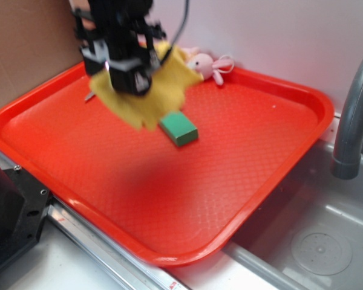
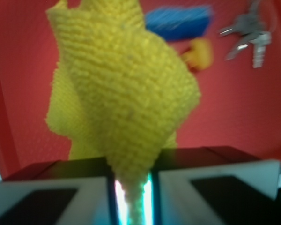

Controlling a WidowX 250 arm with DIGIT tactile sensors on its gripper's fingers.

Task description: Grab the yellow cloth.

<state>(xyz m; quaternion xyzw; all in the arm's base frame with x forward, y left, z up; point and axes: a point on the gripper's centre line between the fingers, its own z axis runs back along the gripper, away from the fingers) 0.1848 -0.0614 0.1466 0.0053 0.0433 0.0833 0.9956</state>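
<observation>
**Yellow cloth pinched and hanging over the tray**

In the exterior view, the gripper (image 1: 128, 75) sits at upper left above the red tray (image 1: 272, 175), with the yellow cloth (image 1: 160, 90) draped below it, clear of the tray floor. Just right of the cloth's lower edge lies a green block (image 1: 179, 128); a pink plush bunny (image 1: 207, 65) rests at the tray's far rim, and a grey faucet (image 1: 354, 115) stands at far right. The jaws are nearly closed, clamping a narrow fold of cloth (image 2: 126, 108). The wrist view shows a blue sponge (image 2: 180, 21), a small yellow toy (image 2: 199, 52) and keys (image 2: 248, 35) beyond the cloth.
</observation>
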